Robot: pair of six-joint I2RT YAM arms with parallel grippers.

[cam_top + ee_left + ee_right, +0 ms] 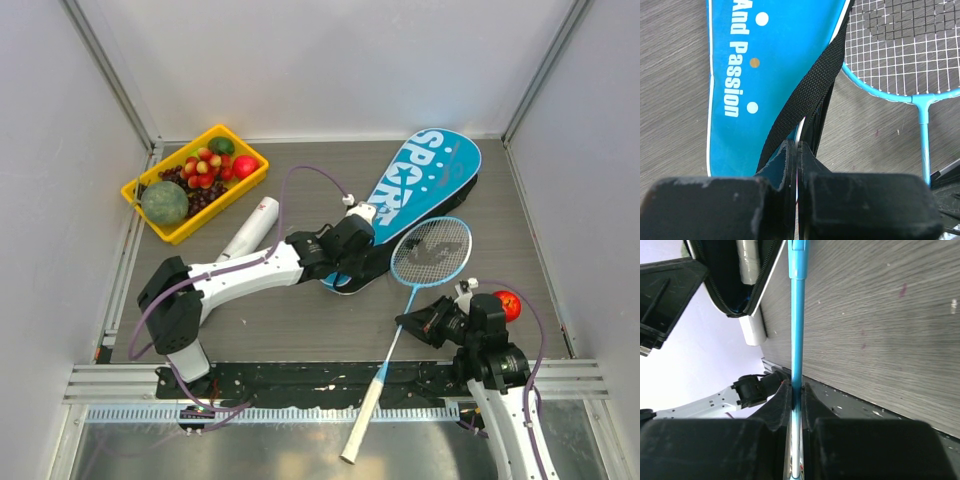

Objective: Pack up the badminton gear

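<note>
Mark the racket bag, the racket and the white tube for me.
racket bag (425, 170): top external view, blue printed face.
racket (431, 252): top external view, strings of the head.
white tube (250, 229): top external view, middle of its body.

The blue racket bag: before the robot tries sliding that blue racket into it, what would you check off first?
1. Grip of the right end effector on the shaft of the light-blue-framed racket: ok, shut on it.
2. Grip of the left end effector on the edge of the blue fabric racket bag: ok, pinched.
3. Bag mouth wide enough for the racket's strung head: cannot tell.
4. Head lined up with that mouth: not ok, it is beside the bag.
5. Space between the right arm and the round red apple: cannot tell, they look very close.
</note>
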